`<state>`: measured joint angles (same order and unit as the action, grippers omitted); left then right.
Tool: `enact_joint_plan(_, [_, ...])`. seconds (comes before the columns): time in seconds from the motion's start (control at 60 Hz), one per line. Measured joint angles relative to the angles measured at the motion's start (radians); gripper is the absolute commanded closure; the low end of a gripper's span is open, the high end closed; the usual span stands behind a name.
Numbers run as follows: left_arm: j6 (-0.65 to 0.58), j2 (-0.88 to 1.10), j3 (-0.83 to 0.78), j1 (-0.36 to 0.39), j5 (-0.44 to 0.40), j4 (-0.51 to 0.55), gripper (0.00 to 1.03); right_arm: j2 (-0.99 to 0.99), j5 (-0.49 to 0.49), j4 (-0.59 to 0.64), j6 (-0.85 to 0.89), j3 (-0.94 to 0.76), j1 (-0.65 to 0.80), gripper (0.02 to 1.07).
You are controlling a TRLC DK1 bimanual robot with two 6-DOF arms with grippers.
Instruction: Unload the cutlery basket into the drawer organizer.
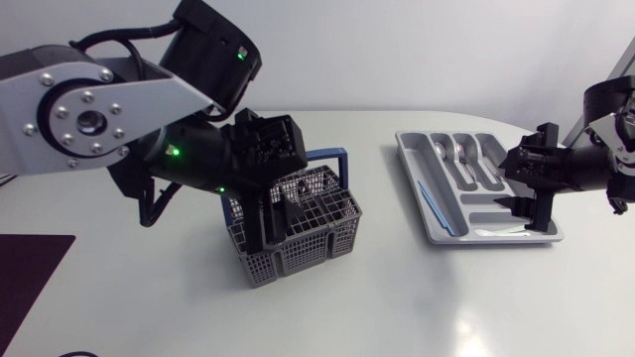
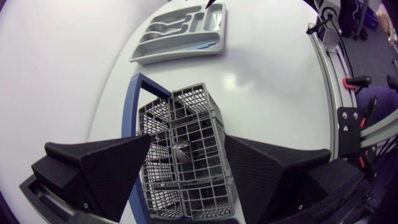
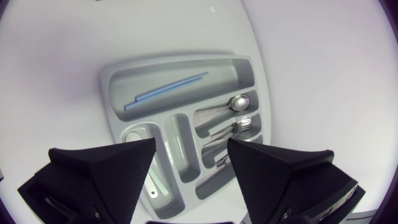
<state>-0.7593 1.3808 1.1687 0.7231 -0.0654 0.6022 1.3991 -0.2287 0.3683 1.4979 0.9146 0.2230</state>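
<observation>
The grey mesh cutlery basket (image 1: 298, 260) with a blue handle (image 1: 342, 157) stands left of the table's middle. My left gripper (image 1: 280, 220) hangs open right over it, its fingers on either side of the basket's compartments (image 2: 205, 124). A spoon bowl (image 2: 181, 151) shows inside. The grey drawer organizer (image 1: 412, 177) lies at the right. My right gripper (image 1: 531, 210) stands open above its near right end, holding nothing. In the right wrist view the organizer (image 3: 109, 93) holds two blue sticks (image 3: 165, 91), a spoon (image 3: 239, 102), forks (image 3: 245, 124) and a pale utensil (image 3: 152, 182), partly hidden by a finger.
A dark mat (image 1: 25, 273) lies at the table's front left edge. Bare white tabletop (image 1: 397, 297) stretches between the basket and the organizer and along the front. From the left wrist view the organizer (image 2: 174, 55) is far ahead of the basket.
</observation>
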Motion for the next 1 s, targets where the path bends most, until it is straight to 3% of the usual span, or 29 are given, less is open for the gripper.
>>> enact_joint_plan(0.217, [-0.165,-0.002,-0.042,0.064,0.044,-0.027,0.07,-0.125,-0.106,0.016,-0.056,-0.145,-0.003,0.2])
enact_joint_plan(0.533, [-0.394,0.012,-0.126,0.13,0.253,-0.164,0.07,-0.356,-0.194,0.023,-0.155,-0.343,-0.102,0.2])
enact_joint_plan(0.717, [-0.512,0.014,-0.19,0.156,0.361,-0.262,0.08,-0.454,-0.195,0.025,-0.224,-0.41,-0.188,0.2])
enact_joint_plan(0.9, [-0.606,0.019,-0.228,0.164,0.391,-0.341,0.12,-0.472,-0.198,0.025,-0.263,-0.439,-0.225,0.2])
enact_joint_plan(1.0, [-0.646,0.021,-0.236,0.164,0.405,-0.39,0.24,-0.48,-0.198,0.025,-0.272,-0.444,-0.235,0.2])
